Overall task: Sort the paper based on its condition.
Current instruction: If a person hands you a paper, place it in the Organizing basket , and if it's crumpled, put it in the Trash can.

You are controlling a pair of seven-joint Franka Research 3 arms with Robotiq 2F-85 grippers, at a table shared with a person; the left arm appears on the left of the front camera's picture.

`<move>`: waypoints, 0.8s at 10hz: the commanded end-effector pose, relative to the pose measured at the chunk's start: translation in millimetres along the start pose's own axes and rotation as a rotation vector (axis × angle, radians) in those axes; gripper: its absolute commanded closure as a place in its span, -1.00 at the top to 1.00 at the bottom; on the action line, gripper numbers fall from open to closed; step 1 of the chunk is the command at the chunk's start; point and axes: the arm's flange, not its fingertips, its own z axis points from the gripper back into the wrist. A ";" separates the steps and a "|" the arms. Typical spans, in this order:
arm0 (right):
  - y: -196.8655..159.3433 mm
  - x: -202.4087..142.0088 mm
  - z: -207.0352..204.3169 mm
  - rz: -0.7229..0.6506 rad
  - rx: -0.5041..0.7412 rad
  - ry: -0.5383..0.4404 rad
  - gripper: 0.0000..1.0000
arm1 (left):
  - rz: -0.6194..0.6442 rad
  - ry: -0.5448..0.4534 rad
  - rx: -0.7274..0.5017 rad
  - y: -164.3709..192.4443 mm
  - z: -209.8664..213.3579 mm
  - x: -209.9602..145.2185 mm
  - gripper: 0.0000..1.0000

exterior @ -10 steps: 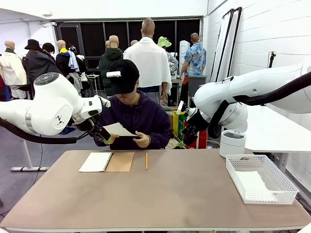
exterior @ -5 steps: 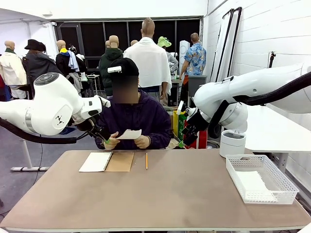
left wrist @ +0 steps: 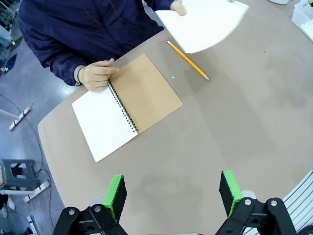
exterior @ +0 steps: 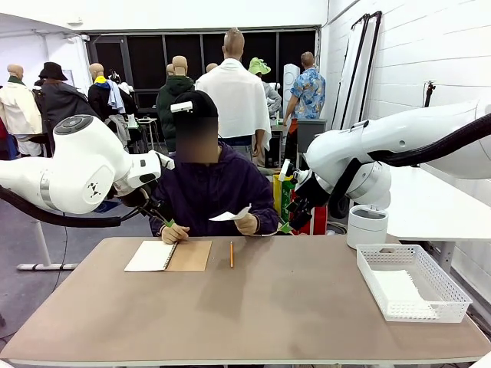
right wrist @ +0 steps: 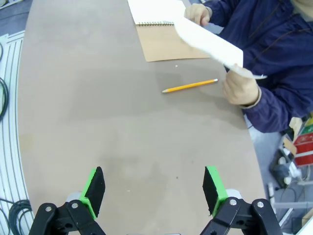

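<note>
Both tools sit raised above the bench, jaws spread wide, nothing in them: left tool (left wrist: 171, 196), right tool (right wrist: 152, 191). Person at the far edge holds one sheet of paper (exterior: 231, 215) in one hand (exterior: 247, 225), lifted off the bench. Other hand (exterior: 173, 233) rests on the open notebook (exterior: 168, 255) near the far left edge. Pencil (exterior: 231, 254) lies just beside the notebook. More paper (exterior: 402, 290) lies in the white basket (exterior: 453, 295) at the right edge.
</note>
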 end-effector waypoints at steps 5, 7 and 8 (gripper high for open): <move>-32.6 -4.3 -2.0 -0.597 0.127 -0.150 1.00 | -0.004 -0.007 0.006 1.1 -0.9 -0.4 1.00; -49.5 -18.4 -6.5 -0.830 0.233 -0.196 1.00 | -0.004 -0.007 0.006 1.1 -0.9 -0.4 1.00; -53.8 -23.0 -9.3 -0.890 0.246 -0.176 1.00 | -0.004 -0.007 0.006 1.1 -0.9 -0.4 1.00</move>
